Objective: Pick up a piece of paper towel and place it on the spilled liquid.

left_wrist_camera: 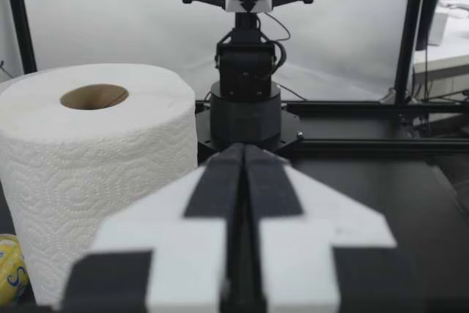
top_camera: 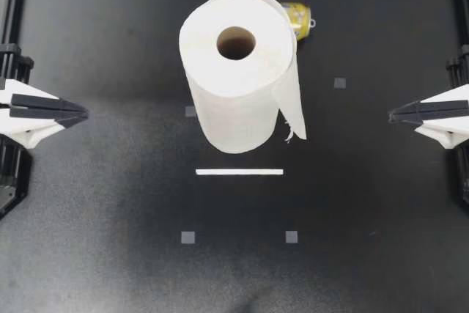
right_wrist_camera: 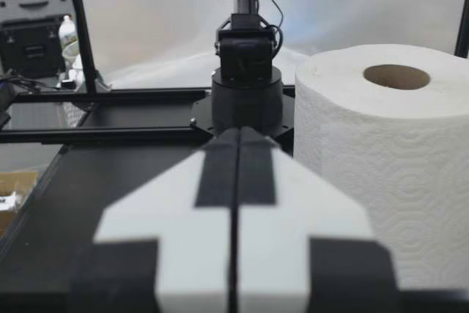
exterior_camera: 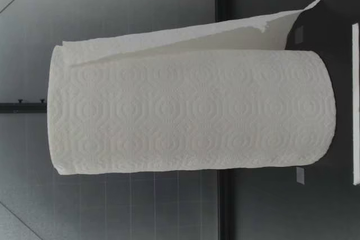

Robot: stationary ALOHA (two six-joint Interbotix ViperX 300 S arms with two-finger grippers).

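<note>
At table centre the paper towel roll stands upright, its loose sheet hanging on the side of my right gripper. That and my left gripper sit at the edges, fingers pressed together, empty. Open the right and pinch the sheet's free edge; brace the roll with the left. No spill shows on the matte black table; a white backdrop hangs beyond.

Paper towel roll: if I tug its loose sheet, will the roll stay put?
Probably not: the paper towel roll stands upright, tall, with no holder visible, so a sideways tug likely tips or drags it. The loose sheet looks thin and floppy, its edge ragged; it may tear unevenly.
</note>
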